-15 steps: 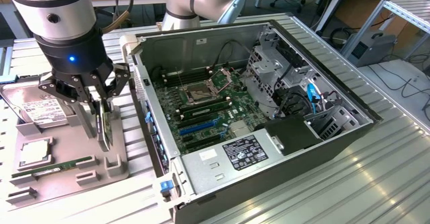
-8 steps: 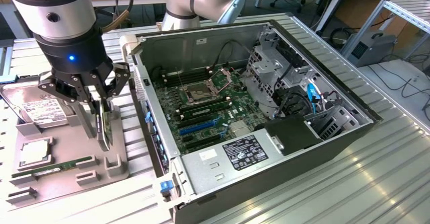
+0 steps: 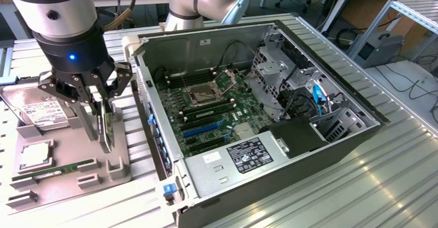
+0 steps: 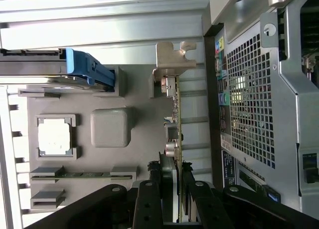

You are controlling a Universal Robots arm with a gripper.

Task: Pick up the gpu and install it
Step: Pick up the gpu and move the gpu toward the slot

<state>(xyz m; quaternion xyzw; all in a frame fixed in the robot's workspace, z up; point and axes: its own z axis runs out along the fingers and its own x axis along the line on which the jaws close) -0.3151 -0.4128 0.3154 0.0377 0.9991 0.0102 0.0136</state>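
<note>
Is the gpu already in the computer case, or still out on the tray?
Still out: the gpu is held in the gripper above the grey tray, beside the open case.

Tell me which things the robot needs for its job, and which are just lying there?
For the job: gpu, held upright above the tray; tool, holding the gpu; open case.
Lying about: hard drive; chip; memory stick.

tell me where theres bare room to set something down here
The ribbed table on the exterior view's right of the computer case is bare. Crowded: the parts tray, with the gripper at the upright card, and inside the case.
</note>
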